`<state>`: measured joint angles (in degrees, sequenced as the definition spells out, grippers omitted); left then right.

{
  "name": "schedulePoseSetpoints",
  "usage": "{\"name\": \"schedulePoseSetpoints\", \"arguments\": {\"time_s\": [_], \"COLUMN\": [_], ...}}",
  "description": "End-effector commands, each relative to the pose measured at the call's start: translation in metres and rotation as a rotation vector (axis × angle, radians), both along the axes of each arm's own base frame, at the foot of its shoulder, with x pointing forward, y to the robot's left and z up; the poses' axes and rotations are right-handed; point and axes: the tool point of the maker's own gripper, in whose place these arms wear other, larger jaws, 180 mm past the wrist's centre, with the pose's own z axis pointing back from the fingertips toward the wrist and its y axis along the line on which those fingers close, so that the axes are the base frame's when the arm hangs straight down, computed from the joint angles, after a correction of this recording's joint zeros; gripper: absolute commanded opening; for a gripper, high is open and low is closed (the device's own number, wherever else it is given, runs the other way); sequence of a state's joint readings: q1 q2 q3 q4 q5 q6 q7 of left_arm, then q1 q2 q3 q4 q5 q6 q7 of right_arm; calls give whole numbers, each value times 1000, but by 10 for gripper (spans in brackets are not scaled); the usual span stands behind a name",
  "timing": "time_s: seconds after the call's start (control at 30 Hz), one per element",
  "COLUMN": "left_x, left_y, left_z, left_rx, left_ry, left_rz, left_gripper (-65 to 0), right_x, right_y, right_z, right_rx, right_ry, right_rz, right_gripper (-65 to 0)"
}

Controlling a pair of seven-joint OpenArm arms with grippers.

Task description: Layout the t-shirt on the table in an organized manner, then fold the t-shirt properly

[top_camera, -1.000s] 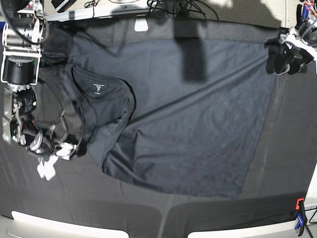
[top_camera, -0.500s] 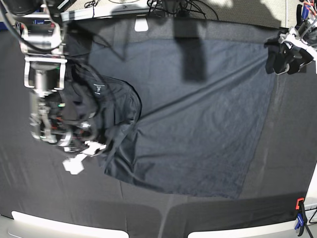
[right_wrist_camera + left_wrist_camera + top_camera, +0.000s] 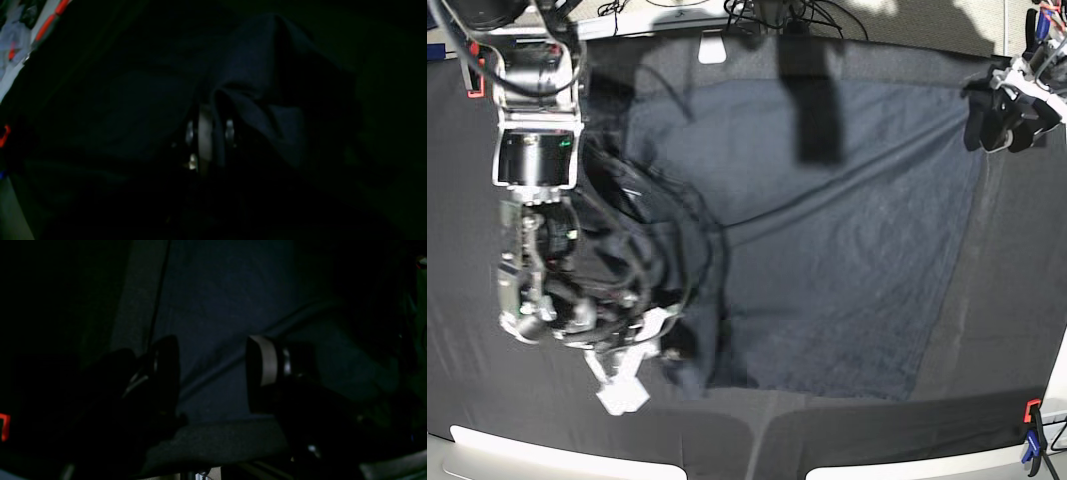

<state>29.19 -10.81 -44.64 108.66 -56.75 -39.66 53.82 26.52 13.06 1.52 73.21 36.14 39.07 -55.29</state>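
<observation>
The t-shirt (image 3: pixel 847 250) lies spread across the middle of the bench (image 3: pixel 1007 330), its body mostly flat, its collar side bunched into a dark heap at the base view's left. The right end effector (image 3: pixel 208 133) is clenched on a fold of that bunched fabric. The left end effector (image 3: pixel 211 373) hovers over the shirt's far corner, jaws part open, grasping nothing.

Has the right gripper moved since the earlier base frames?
Yes. The right gripper has travelled rightward across the table and has just closed on the t-shirt fold.
</observation>
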Motion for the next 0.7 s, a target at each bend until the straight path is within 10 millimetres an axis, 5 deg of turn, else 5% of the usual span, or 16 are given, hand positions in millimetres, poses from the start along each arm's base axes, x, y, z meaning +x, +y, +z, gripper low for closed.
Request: {"name": "schedulePoseSetpoints", "arguments": {"time_s": [0.0, 0.07, 0.27, 0.67], "left_x": [4, 4, 4, 2], "left_y": [1, 1, 1, 5], "left_z": [12, 12, 12, 6], "left_rx": [4, 4, 4, 42], "left_ry": [-49, -49, -48, -20], "left_rz": [-3, -3, -3, -2], "left_gripper": [-354, -354, -354, -354], "right_x": [9, 3, -9, -2], "right_y": [6, 13, 29, 24], "right_z": [23, 11, -12, 1], "right_rx": [11, -53, -189, -113], "right_ry": [-69, -41, -10, -34], "right_rz": [29, 69, 156, 116], "right_gripper": [-644, -624, -431, -429]}}
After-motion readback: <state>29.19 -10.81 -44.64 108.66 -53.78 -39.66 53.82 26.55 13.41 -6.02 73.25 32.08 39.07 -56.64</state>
